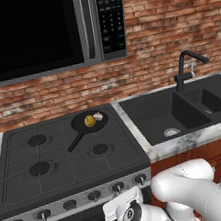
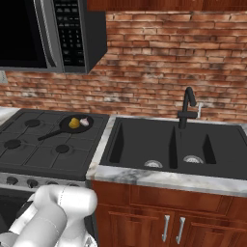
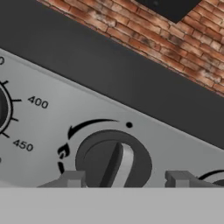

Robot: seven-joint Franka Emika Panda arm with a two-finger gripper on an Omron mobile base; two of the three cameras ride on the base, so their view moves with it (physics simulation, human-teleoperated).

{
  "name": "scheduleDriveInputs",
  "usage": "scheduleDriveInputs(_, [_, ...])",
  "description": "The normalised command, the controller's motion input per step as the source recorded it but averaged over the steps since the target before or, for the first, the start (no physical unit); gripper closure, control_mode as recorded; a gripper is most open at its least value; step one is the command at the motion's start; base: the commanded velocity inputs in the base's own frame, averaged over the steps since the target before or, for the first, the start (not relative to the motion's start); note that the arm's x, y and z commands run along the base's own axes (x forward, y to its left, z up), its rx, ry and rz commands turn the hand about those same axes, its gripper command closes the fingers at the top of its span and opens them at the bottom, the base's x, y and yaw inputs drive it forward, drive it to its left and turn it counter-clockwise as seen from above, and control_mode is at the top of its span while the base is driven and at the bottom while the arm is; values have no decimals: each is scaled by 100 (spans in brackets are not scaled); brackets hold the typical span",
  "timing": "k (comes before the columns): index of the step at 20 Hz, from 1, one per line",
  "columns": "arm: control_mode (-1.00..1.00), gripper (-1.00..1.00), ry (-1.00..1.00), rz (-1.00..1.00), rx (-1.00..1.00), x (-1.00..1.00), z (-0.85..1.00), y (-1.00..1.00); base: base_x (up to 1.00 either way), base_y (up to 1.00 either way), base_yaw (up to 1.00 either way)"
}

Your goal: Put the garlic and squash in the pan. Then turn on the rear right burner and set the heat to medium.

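Garlic (image 1: 99, 117) and squash (image 1: 89, 121) already sit in pan (image 1: 89, 121) on rear right burner; gripper (image 3: 127, 178) part-open, fingertips straddling knob (image 3: 113, 161), holding nothing yet—centre, close squarely, turn to medium.

Before me a red brick wall (image 1: 170, 27) backs a black sink (image 2: 164, 144) set in a marble table (image 1: 188, 143); a microwave (image 1: 44, 32) hangs above the stove.

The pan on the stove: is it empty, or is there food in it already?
Not empty. The pan holds both the yellow squash and the whitish garlic, lying side by side inside its rim.
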Motion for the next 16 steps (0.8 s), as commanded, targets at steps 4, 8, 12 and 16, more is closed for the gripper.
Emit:
scheduleDriveInputs(4, [-100, 100, 0, 0, 0, 0, 0, 0, 0, 0, 0])
scheduleDriveInputs(8, [-100, 100, 0, 0, 0, 0, 0, 0, 0, 0, 0])
scheduleDriveInputs(12, [-100, 100, 0, 0, 0, 0, 0, 0, 0, 0, 0])
scheduleDriveInputs(16, [-100, 100, 0, 3, 0, 0, 0, 0, 0, 0, 0])
